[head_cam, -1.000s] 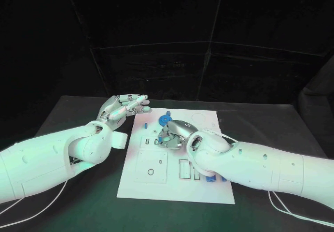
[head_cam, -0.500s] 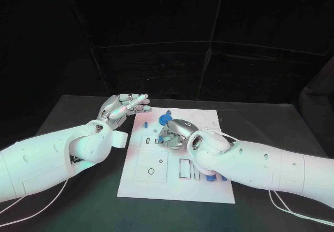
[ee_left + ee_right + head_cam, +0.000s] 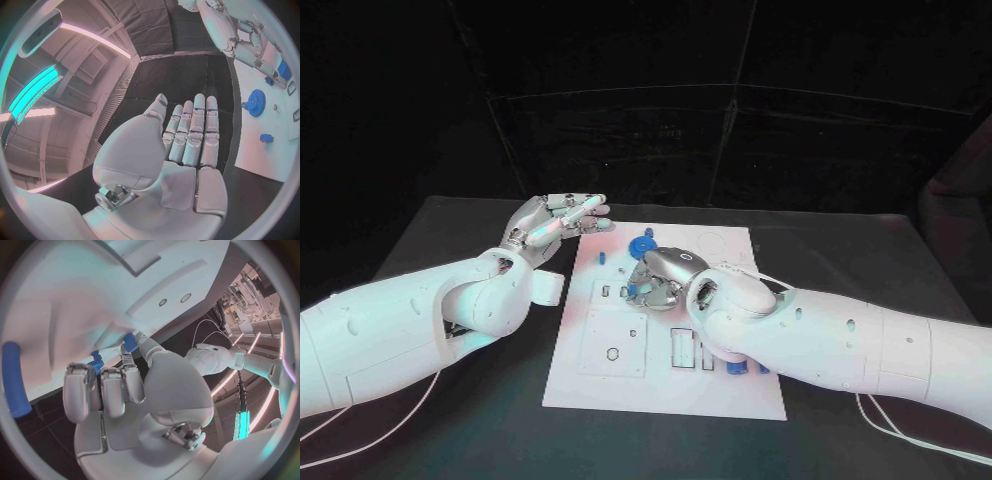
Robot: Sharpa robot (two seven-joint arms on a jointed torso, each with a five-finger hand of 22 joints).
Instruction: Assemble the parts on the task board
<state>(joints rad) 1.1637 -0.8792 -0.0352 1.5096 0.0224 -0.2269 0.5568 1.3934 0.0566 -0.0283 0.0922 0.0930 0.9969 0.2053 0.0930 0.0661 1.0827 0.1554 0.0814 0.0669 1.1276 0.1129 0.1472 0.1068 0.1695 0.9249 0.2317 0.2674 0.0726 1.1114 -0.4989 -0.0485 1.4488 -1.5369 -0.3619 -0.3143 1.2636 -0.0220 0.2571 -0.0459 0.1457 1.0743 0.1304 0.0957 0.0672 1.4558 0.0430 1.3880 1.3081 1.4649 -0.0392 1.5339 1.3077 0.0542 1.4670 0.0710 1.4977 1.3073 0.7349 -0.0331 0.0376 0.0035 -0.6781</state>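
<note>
Task board (image 3: 625, 375) lies mid-frame in the head view, on the black desk (image 3: 877, 260), long axis running away from the robot. Blue parts on it: a gear-shaped part (image 3: 643, 244) near the upper middle of the board, a small blue peg (image 3: 602, 258) to its left, and more blue pieces (image 3: 734, 367) at the board's lower right, beside the right forearm.

Right hand (image 3: 661, 277) sits over the board's centre, fingers curled down. The right wrist view shows a small blue part (image 3: 129, 342) at the fingertips, against the board; whether it is truly pinched I cannot tell.

Left hand (image 3: 557, 222) hovers at the board's upper left edge, fingers straight and together, holding nothing; the left wrist view shows a bare palm (image 3: 187, 190).

Risks, as judged:
- Part tilted at the fingertips: could jam or skid off its slot.
- Downward push may shift the board, since the left hand is not pressing on it.
- Right forearm lies close to the loose pieces at lower right; a sweep could scatter them.
</note>
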